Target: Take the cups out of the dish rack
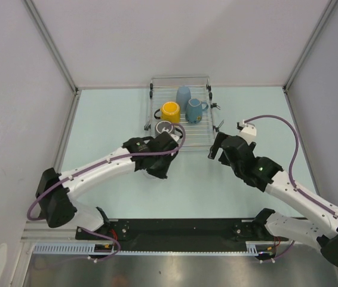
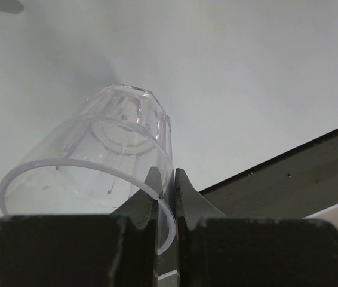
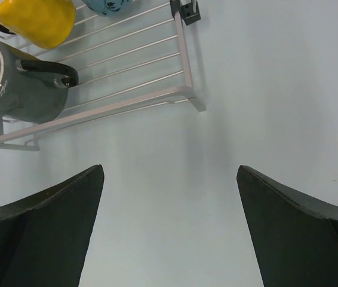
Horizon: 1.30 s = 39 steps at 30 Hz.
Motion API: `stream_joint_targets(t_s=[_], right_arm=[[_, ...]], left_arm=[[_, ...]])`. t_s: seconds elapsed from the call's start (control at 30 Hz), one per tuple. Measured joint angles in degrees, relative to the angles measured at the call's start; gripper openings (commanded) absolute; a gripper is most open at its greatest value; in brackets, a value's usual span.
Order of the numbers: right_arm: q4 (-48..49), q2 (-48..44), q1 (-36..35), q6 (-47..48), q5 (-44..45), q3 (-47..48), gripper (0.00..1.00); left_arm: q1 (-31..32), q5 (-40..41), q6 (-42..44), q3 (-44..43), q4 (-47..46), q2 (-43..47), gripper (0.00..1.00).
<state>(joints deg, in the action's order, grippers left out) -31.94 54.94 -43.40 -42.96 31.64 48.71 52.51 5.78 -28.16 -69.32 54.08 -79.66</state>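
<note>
Left arm's fingers (image 2: 160,190) were clamped on the rim wall of the clear glass tumbler (image 2: 97,149), one inside and one outside. Its long axis ran away from them, mouth nearest, base farthest, tilted. It hung above the table (image 1: 109,119), just nearer than the dish rack (image 1: 196,134), which sat mid far edge. Right arm's fingers (image 3: 55,209) stood wide apart, empty, by the rack's near right corner. Judgement: set-down falls to the left arm, and the tumbler needs righting first.

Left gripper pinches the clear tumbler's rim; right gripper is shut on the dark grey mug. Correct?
No: the right wrist view shows the right gripper open and empty, the dark grey mug on the dish rack. The rest holds.
</note>
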Motion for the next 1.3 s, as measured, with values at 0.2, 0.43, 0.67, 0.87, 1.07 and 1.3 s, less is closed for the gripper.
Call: stream_joint_targets(t_s=[0.2,0.43,0.67,0.87,1.07,1.3], right_arm=[[0.70,4.02,-0.02,0.00,-1.01,0.00,1.00],[2.08,3.61,-0.22,-0.04,-1.11,-0.11,1.00],[3.30,3.67,-0.28,-0.39,-1.55,-0.61,1.00],[3.56,3.67,-0.35,-0.52,-1.73,-1.68,1.00],[3.56,3.67,-0.37,-0.52,-1.70,-2.12,1.00],[3.54,3.56,-0.39,-1.09,-1.62,-2.12,1.00]], left_arm=[[3.34,-0.66,-0.31,3.58,-2.99,-7.54,0.00],[3.98,-1.97,-0.31,4.92,-5.29,-12.31,0.00],[4.74,-2.49,-0.22,3.80,-5.49,-14.32,0.01],[5.66,-1.66,0.81,2.34,-4.35,-15.96,0.32],[6.27,-2.78,0.66,1.81,-5.51,-16.22,0.60],[6.36,0.68,-0.44,-0.39,-5.42,-13.75,1.00]])
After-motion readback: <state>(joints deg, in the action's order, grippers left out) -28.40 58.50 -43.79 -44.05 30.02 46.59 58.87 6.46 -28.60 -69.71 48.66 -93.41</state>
